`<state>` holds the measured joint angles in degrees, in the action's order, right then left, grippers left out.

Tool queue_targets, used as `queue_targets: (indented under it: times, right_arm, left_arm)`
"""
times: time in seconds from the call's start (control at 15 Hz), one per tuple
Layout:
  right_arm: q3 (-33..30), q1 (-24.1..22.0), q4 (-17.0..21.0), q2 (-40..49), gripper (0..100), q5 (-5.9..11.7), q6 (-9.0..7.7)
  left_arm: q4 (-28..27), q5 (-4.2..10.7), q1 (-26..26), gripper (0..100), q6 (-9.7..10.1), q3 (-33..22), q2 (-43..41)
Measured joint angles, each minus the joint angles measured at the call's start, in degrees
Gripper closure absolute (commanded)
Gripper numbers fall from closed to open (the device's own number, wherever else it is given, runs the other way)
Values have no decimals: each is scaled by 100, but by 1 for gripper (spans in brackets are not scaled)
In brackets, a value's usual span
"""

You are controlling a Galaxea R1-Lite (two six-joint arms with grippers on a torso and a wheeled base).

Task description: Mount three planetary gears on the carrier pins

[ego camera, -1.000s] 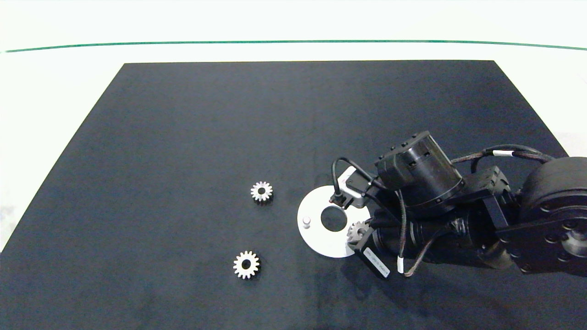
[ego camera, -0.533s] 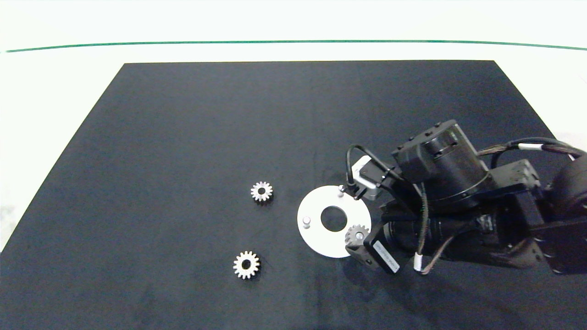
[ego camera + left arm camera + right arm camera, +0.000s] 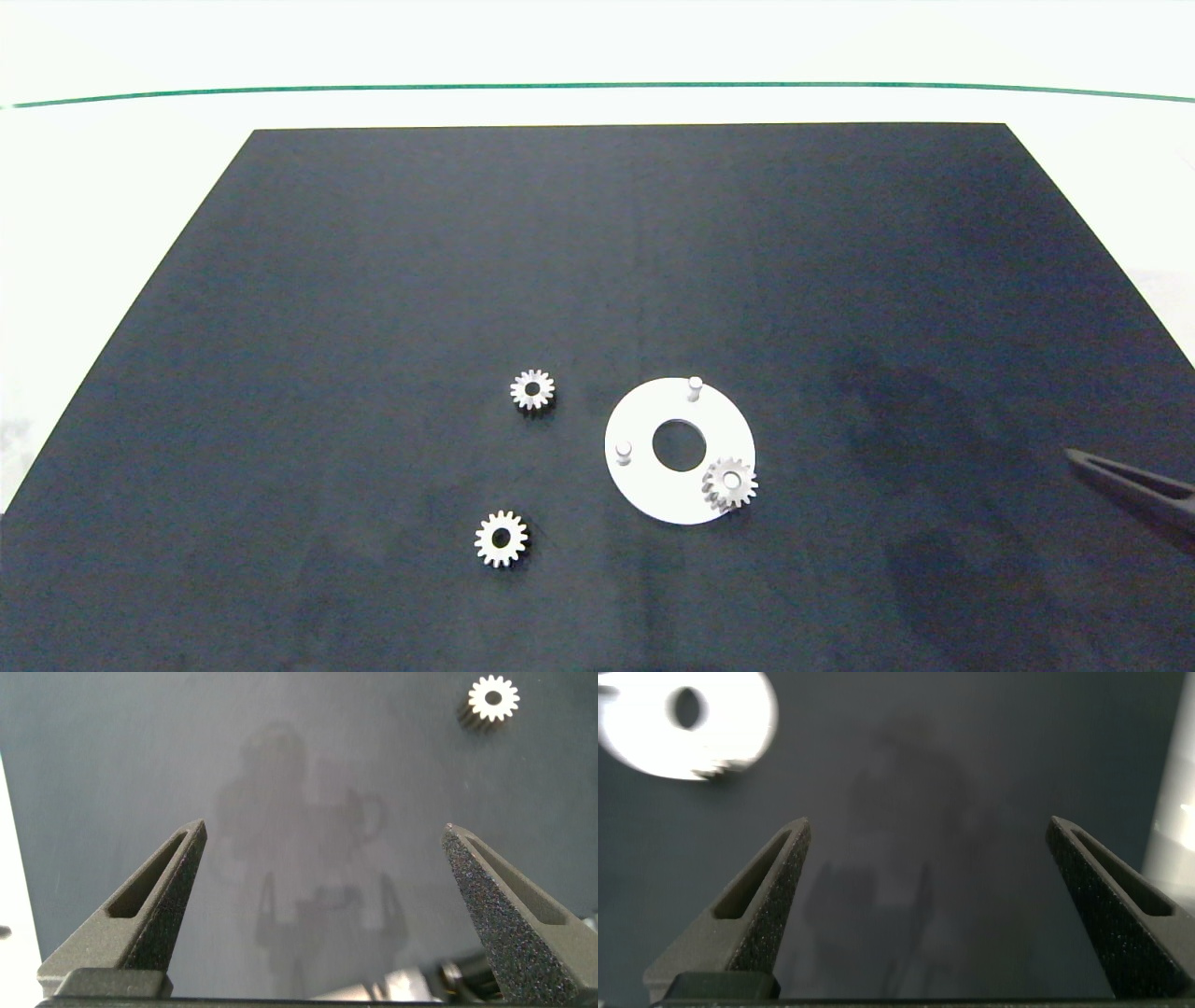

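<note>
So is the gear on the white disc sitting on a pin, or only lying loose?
On a pin: the gear on the disc shows a pale pin top in its centre hole.

The right gripper (image 3: 929, 873) hangs over the dark mat (image 3: 971, 784), its fingers (image 3: 761, 896) spread wide. The white disc (image 3: 701, 723) lies blurred, well apart from them.

A dark mat (image 3: 597, 280) covers most of the white tabletop (image 3: 112, 187), leaving bare white strips along the far edge and both sides. A thin green line (image 3: 597, 86) runs across the far strip. Even, bright light.
</note>
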<state>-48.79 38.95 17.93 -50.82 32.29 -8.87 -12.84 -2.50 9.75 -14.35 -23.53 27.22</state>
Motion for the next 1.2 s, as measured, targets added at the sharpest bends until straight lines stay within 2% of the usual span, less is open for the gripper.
queue_targets:
  times: [0.13,0.27,0.33,0.4,0.6,0.73,1.0,1.2]
  right_arm:
    - [428,-673,146,1078,0,152,-118]
    - [618,-1313,463,1888,0,229,-193]
    - [636,-1545,618,2192,0,254,-215]
    - [636,-1665,642,2384,0,255,-221]
    - [577,-1886,642,2638,0,257,-221]
    - [522,-1932,670,2721,0,260,-221]
    - [494,-1930,825,2861,0,251,-230]
    - [456,-1911,822,2878,0,211,-230]
  left_arm:
    - [1025,16,441,0,-166,291,789]
    - [2104,39,951,0,-254,601,1621]
    - [2554,93,1251,0,-271,728,2002]
    - [2834,239,1626,0,-277,827,2354]
    - [3063,759,2844,0,-201,868,3132]
    - [3151,1044,3362,0,-124,746,3650]
    - [3496,1531,3616,0,-106,347,4480]
    - [3538,1632,3627,0,-98,52,4876]
